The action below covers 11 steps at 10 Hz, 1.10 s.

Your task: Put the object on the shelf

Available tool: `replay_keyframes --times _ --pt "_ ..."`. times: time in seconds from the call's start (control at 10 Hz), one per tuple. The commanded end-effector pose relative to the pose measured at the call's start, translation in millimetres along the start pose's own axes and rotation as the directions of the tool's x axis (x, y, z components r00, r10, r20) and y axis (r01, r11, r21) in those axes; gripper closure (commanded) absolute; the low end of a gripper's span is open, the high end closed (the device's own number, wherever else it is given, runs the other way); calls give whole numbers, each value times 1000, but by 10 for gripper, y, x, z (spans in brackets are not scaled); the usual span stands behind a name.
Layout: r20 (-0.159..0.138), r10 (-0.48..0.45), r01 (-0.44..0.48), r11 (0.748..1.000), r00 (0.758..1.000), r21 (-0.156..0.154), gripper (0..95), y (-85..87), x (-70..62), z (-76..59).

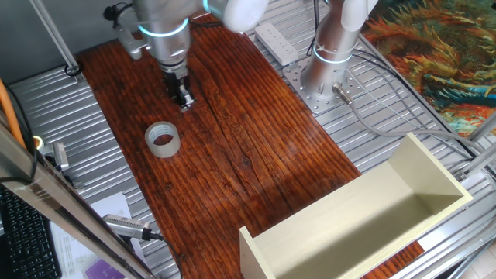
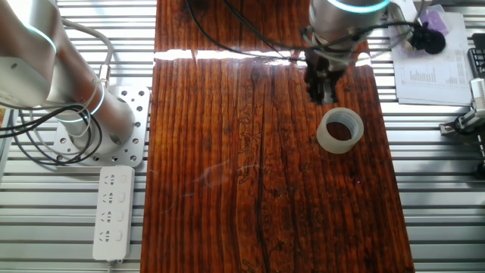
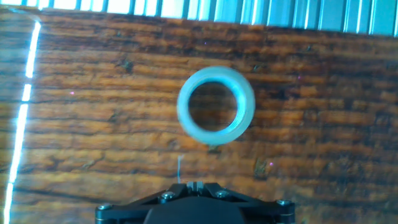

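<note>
Lying flat on the wooden table (image 1: pixel 256 155), tape roll (image 1: pixel 163 139) near jaws.

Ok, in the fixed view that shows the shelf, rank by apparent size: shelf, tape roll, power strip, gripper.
1. shelf, by far the largest, though nearest the camera
2. power strip, in full view beside the arm
3. tape roll and gripper look alike; not ranked.

We count 1 tape roll (image 1: pixel 163 139), 1 cream shelf (image 1: pixel 364 213), 1 wooden tabletop (image 1: pixel 256 155), 1 gripper (image 1: pixel 183 97), 1 white power strip (image 2: pixel 112 212), 1 arm base plate (image 2: pixel 114 133) and 1 sheet of printed paper (image 2: pixel 432 68).
</note>
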<state>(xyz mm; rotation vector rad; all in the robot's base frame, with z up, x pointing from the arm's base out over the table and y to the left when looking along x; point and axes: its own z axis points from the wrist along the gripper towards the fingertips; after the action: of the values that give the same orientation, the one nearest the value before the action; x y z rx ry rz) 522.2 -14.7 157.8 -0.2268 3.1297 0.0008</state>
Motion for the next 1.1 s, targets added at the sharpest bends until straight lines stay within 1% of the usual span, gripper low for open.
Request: replay_keyframes --times 0.1,0.2,0.4,0.5,0.6,0.7,1.1 --pt "-10 -16 16 1000 1000 -5 950 -96 -161 44" --pt "-9 -18 18 1000 1000 -6 950 -123 -213 47" --pt "-11 -27 27 1000 1000 -3 950 -240 -393 75" --pt "-5 -31 31 999 999 -5 950 -283 -459 128" --pt "4 -42 42 999 999 -4 950 -307 -493 180" --pt "7 -50 50 999 999 -4 950 -325 -546 244" --pt "6 -63 63 998 998 -4 950 -325 -546 244"
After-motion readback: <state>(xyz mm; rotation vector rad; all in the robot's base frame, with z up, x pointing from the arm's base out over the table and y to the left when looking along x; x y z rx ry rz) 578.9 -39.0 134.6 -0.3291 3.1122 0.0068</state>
